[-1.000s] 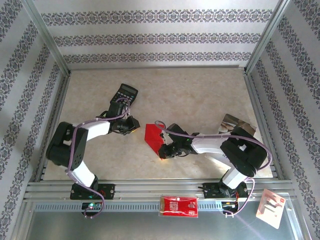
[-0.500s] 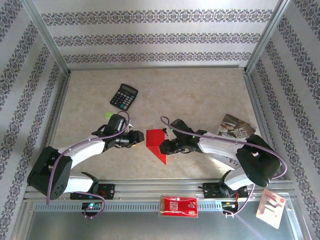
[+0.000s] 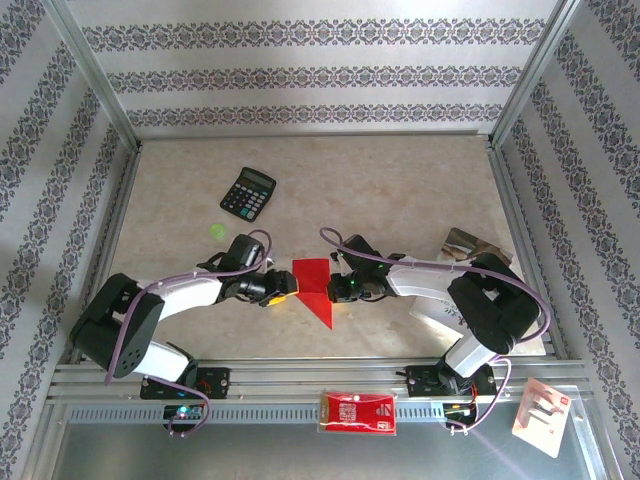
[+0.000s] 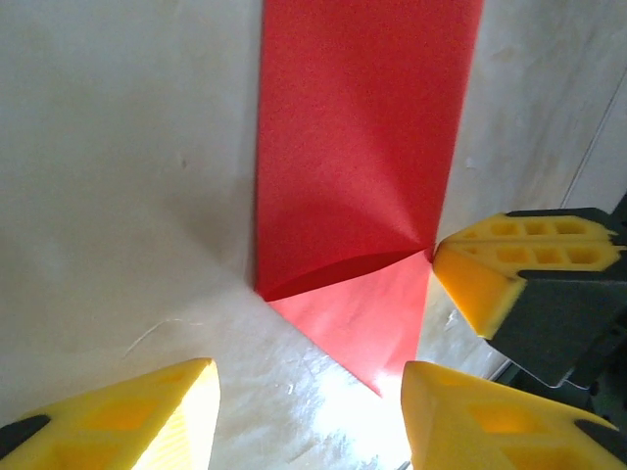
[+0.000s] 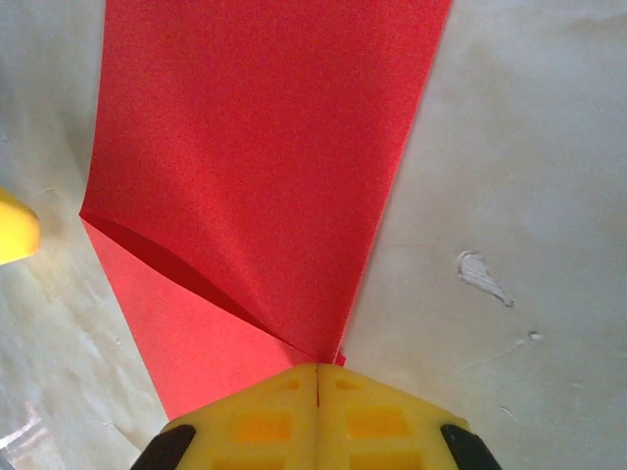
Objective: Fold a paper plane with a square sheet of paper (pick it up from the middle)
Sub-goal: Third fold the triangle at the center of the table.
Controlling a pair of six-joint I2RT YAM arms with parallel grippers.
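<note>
The right gripper (image 5: pixel 318 377) had its fingers pressed together, pinching the edge of the one red sheet of paper (image 5: pixel 265 157), which lay partly folded to a point at frame centre. The left gripper (image 4: pixel 309 392) stood half apart just beside it, holding nothing. One black calculator (image 3: pixel 248 192) lay upper left. The print on the one red-and-white packet (image 3: pixel 358 411) was unreadable.

Paper (image 3: pixel 313 285) lies between left tool (image 3: pixel 283 290) and right tool (image 3: pixel 336 288) (calculator (image 3: pixel 248 192) behind).

The left fingers (image 4: pixel 127 416) stand apart, the right fingers (image 5: pixel 265 421) pressed together.
</note>
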